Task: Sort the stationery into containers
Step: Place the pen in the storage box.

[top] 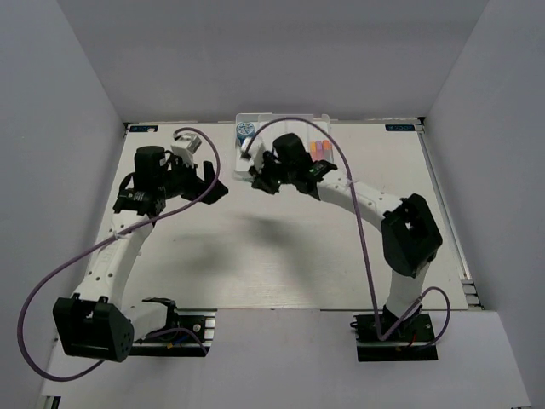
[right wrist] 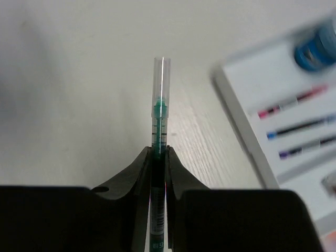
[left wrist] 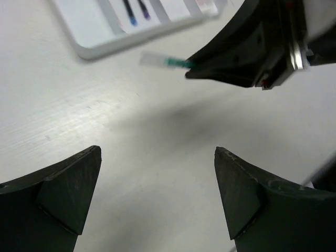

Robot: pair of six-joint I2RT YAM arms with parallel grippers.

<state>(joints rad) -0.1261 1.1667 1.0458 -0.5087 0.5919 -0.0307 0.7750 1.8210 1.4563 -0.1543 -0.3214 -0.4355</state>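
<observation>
Small print on the barrel of the green pen (right wrist: 159,105) is too blurred to read. The right gripper (right wrist: 159,153) is clamping that pen, whose clear cap is jutting forward over bare table (right wrist: 79,79), just in front of the white tray (right wrist: 273,79). Three pens (right wrist: 299,127) and one blue roll (right wrist: 316,46) are lying in the tray. The left gripper (left wrist: 157,157) is hovering with jaws wide apart, holding nothing.

1. The top view is bright and even; soft grey shadows lie on the white table (top: 281,264).
2. In the left wrist view the tray (left wrist: 97,51) and the pen (left wrist: 164,61) are out of focus.
3. In the right wrist view the pen is sharp, with a thin glare line; the blue roll (right wrist: 317,46) at the edge is smeared.
</observation>
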